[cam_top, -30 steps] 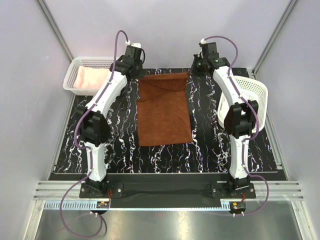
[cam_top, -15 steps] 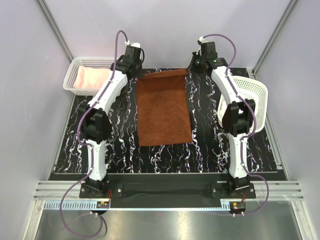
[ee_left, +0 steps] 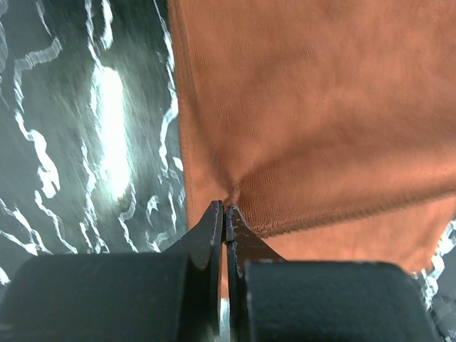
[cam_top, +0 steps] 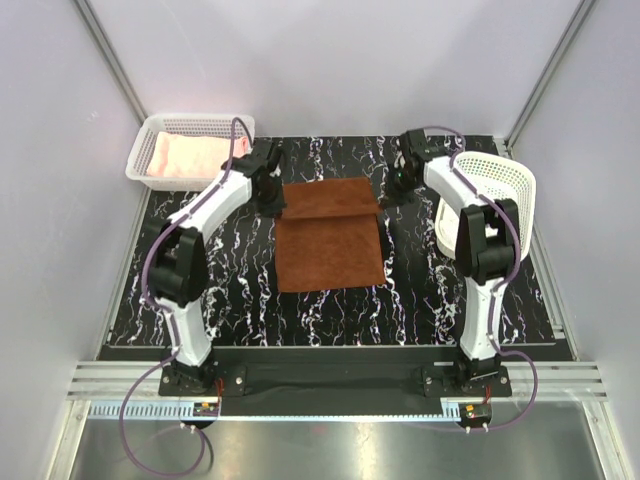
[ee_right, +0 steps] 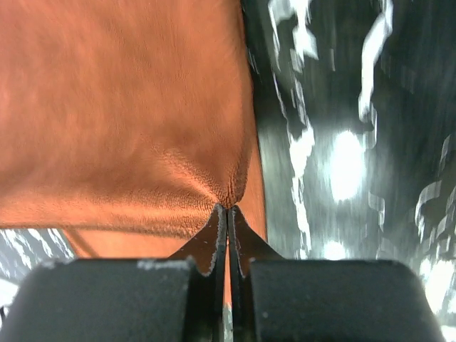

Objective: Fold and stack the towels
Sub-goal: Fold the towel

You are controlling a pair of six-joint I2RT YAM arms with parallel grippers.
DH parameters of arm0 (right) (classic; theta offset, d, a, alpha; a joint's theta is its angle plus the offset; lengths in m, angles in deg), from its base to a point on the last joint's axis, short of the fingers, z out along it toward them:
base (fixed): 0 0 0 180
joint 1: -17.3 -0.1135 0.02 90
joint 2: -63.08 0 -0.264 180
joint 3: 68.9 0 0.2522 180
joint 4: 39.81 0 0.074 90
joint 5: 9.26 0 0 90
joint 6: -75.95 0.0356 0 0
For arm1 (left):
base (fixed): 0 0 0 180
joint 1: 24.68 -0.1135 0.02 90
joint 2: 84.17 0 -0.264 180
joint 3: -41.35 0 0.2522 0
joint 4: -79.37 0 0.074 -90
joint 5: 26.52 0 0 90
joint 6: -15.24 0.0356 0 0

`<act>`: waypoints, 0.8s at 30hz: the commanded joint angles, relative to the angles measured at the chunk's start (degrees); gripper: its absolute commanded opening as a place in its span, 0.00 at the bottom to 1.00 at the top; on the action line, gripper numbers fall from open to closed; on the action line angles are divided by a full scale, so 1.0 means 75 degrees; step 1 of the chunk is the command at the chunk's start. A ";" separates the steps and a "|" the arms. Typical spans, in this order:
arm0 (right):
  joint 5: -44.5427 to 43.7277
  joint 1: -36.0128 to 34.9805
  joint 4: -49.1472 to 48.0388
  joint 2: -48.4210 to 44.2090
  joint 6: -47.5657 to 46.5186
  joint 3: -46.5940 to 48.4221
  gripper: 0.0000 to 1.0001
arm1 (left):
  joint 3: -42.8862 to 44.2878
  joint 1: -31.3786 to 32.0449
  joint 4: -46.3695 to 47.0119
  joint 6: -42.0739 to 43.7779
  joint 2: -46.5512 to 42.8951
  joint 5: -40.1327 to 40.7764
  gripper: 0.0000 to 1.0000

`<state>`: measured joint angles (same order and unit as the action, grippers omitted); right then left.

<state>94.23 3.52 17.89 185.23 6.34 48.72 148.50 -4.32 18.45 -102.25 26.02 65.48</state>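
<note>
The rust-brown towel (cam_top: 329, 240) lies on the black marbled table (cam_top: 230, 290), its far part lifted and folded toward the near side. My left gripper (cam_top: 277, 207) is shut on the towel's far-left corner; the left wrist view shows the pinched cloth (ee_left: 313, 128) at the fingertips (ee_left: 225, 208). My right gripper (cam_top: 384, 201) is shut on the far-right corner; the right wrist view shows the towel (ee_right: 121, 107) bunched at the tips (ee_right: 228, 207). The pale pink towel (cam_top: 180, 156) lies in the left basket. The white towel is out of view.
A white mesh basket (cam_top: 160, 126) stands at the far left corner. Another white mesh basket (cam_top: 505, 180) stands upright at the right edge, close to my right arm. Grey walls enclose the table.
Both grippers have moved from the table's far edge toward the near side, carrying the towel's far edge over the lying part. The towel now shows a fold across its far half.
</note>
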 commanded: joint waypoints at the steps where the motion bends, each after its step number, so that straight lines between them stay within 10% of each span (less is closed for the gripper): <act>1: 0.0169 0.0021 -0.0082 -0.1250 0.0118 -0.0943 0.00 | -0.0647 0.0156 0.0310 -0.0389 -0.1074 -0.0571 0.00; 24: 0.1001 -0.0190 -0.1852 -0.3150 0.0716 -0.5036 0.00 | -0.3675 0.1281 0.0851 -0.0952 -0.2610 0.0201 0.00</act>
<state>100.33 2.58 7.14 163.98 10.62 10.07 120.52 5.10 23.39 -108.47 9.57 64.99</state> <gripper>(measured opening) 0.011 0.016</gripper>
